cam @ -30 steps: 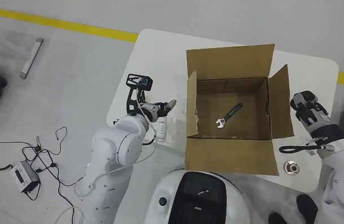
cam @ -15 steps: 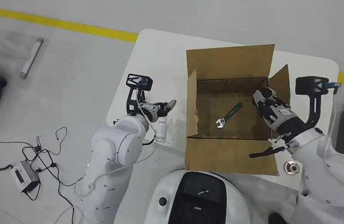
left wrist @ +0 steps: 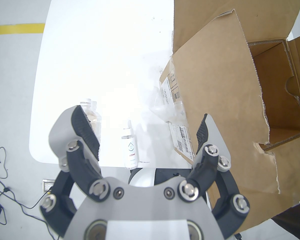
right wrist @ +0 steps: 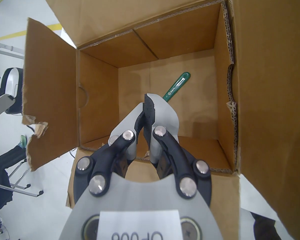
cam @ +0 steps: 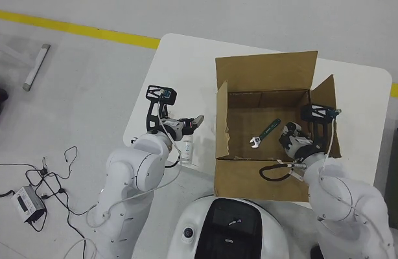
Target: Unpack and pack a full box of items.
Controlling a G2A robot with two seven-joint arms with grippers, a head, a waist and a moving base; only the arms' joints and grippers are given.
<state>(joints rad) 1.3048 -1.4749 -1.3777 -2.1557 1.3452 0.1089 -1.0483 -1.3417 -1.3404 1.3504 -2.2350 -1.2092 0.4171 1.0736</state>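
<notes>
Black-padded and pressed shut on nothing, the right gripper hangs over the near right part of the open cardboard box. Just beyond its tips, a green-handled wrench lies flat on the box floor, slanting with its metal head towards the near left and its handle towards the far right. It looks like the last item left to unpack.

To take it well, the jaws should probably part before the arm goes down and turn to sit square across the slanted handle. The wrench is thin and flat against the cardboard, so the tips likely need to reach the floor on either side of it. A hold near the middle of the handle should keep it from swinging. A straight descent and lift would keep clear of the right flap.

Across the box, the left gripper hangs open over the table, above a dropper bottle and two clear bottles.
</notes>
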